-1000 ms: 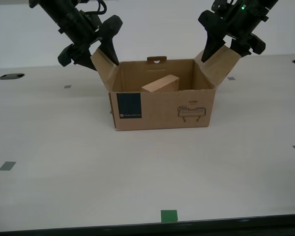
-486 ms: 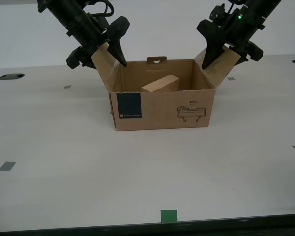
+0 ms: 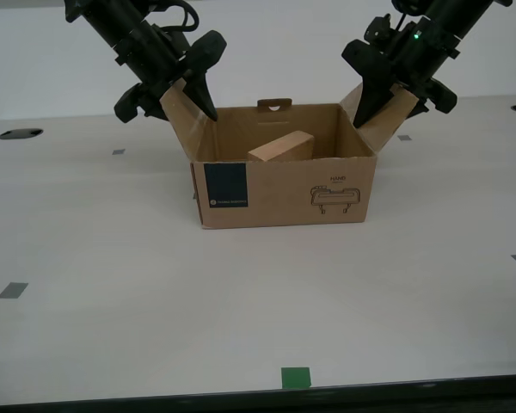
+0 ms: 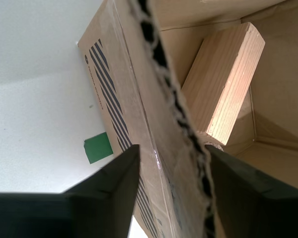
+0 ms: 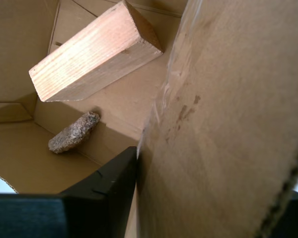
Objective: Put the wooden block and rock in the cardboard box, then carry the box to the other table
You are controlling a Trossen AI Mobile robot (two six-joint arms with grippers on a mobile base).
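Inside, wooden block point(image 3: 281, 147) tilted, leaning endwise

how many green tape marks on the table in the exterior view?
1: a bright green tape square near the table's front edge, in front of the cardboard box. The other small marks look grey. More may be hidden behind the box.

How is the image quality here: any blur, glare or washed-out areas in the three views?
Exterior view: soft and slightly hazy; the table looks pale and evenly lit, with only a faint shadow by the cardboard box. Second wrist view: the flap's corrugated edge is sharp, the dark fingers blurred. First wrist view: the wooden block and the rock are clear, the near flap smeared.
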